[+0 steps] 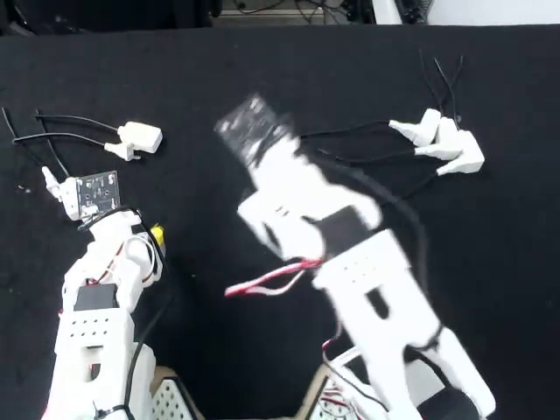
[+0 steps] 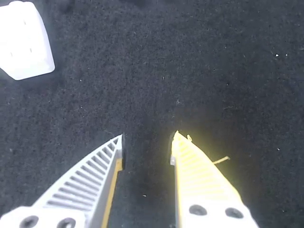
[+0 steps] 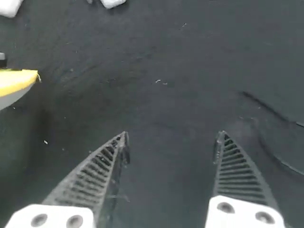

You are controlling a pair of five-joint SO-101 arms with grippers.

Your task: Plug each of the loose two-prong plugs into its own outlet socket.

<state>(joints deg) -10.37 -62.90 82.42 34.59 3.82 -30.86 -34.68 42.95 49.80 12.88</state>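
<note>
Right now both grippers are hanging open over the black table [image 1: 201, 79] and holding nothing. The left gripper [image 2: 148, 137] is hovering with its white and yellow jaws spread, near a white socket block [image 2: 23, 40]. That is likely the block lying at the far left in the high view, where a small plug [image 1: 123, 150] is sitting just beside it, both trailing thin black wires [image 1: 70, 117]. The right gripper [image 3: 173, 134] is pointing across the middle of the table, jaws wide apart. A second bunch of white plugs and sockets [image 1: 448, 144] is lying at the far right. These pieces are looking like light, hard plastic, probably smooth enough to be slipping under a loose pinch, with the wires tugging them askew. I'd be gripping a plug across its flat sides, clear of the prongs, while the other arm is steadying the socket by its body
</note>
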